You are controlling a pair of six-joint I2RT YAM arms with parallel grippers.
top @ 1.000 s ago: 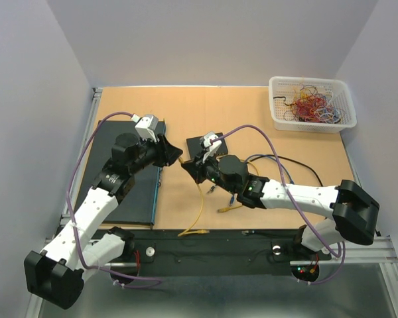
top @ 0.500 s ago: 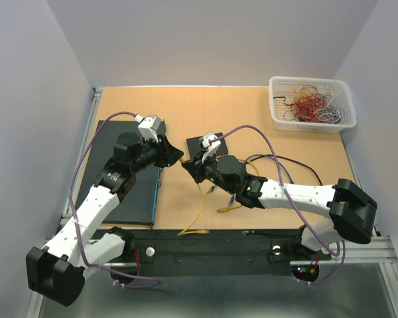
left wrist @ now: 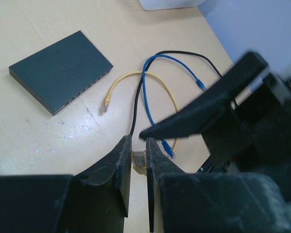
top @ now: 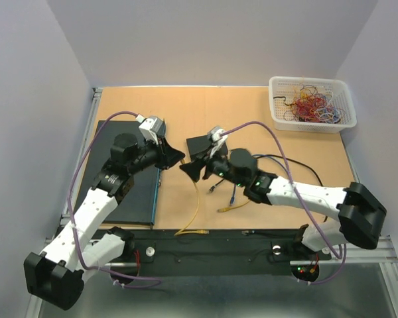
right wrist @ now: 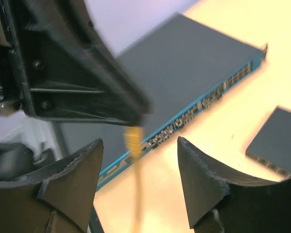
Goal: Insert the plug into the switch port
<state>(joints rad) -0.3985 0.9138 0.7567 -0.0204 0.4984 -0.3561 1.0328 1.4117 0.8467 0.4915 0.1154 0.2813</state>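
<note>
Plug (left wrist: 138,160) (yellow) upright, cord (right wrist: 136,194) hanging down — pinched in left tool (left wrist: 137,141); right tool (right wrist: 139,140) wide.

Colours on the tan tabletop (top: 252,112)

The switch (right wrist: 194,63) is dark grey with a bright blue front edge, and the small box (left wrist: 60,70) is dark grey too. The plug (right wrist: 132,138) is in the left claw, its yellow cable (top: 198,199) hanging down; another yellow cable lies near a blue cable (left wrist: 168,148) and a black cable (left wrist: 134,116). The basket (top: 312,124) is white, its wires (top: 312,105) red, yellow and mixed. The left claw (left wrist: 138,141) and right claw (right wrist: 138,143) are black.
</note>
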